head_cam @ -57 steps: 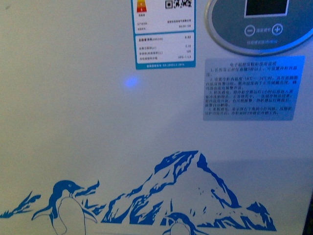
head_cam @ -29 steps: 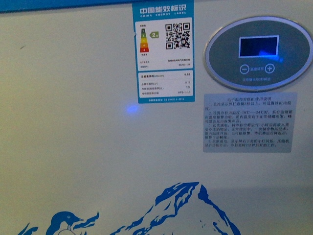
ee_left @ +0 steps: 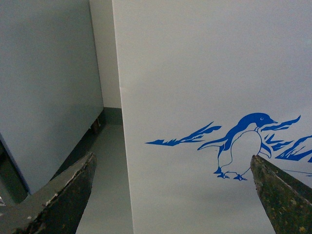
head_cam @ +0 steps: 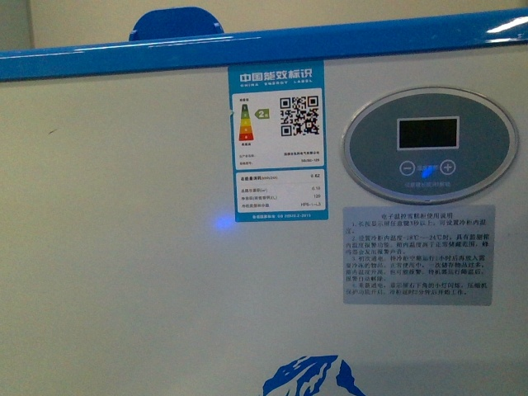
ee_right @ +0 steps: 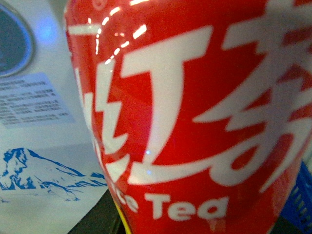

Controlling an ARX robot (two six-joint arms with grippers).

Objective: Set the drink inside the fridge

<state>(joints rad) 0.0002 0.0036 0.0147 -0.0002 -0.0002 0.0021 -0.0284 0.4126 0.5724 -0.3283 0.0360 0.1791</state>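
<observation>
Red-labelled drink [ee_right: 195, 122] close up, white fridge [ee_right: 44, 141] front just behind

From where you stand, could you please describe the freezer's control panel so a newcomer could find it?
Start at the white chest freezer front, under its blue rim. Right of the energy label sits the control panel, the only grey oval.

White front on fridge [head_cam: 124, 272], bright blue rim [head_cam: 247, 43]. Energy label [head_cam: 275, 144] blue and white, black QR code, green-to-red bars. Control panel [head_cam: 429, 144] oval grey, silver edge, dark display. Instruction sticker [head_cam: 418, 254] pale blue, dark print. Mountain graphic [head_cam: 307, 377] blue. Penguin [ee_left: 243, 148] blue outline, blue head. Red label on drink [ee_right: 195, 122], white characters.
</observation>
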